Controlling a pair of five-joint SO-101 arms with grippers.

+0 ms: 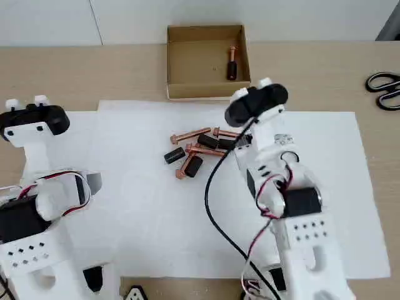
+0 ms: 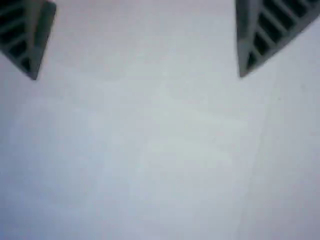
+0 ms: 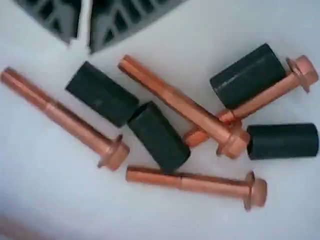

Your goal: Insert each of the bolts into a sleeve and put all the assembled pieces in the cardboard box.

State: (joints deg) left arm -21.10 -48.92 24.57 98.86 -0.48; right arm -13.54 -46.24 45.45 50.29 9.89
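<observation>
**Stock:** four loose copper-coloured flange bolts [image 3: 175,102] and four black sleeves [image 3: 157,135], heaped mid-table on the white sheet [image 1: 137,219]. Several cross or touch.
**Done:** one assembled piece [image 1: 232,64] lies in the cardboard box [image 1: 187,62] at the far edge.
**Handling (judged):** the bolts look rigid and smooth and will probably roll. The sleeves look light, stiff and stubby.
**Hold:** take a bolt mid-shank, across its length. The outer bolt [image 3: 60,117], clear of the crossed pair, seems the easiest pick.
**Claws:** the right gripper [image 3: 85,42] hangs over the heap's right side, fingers nearly together and empty. The left gripper [image 2: 137,75] is over bare sheet at the left, fingers wide apart and empty.
</observation>
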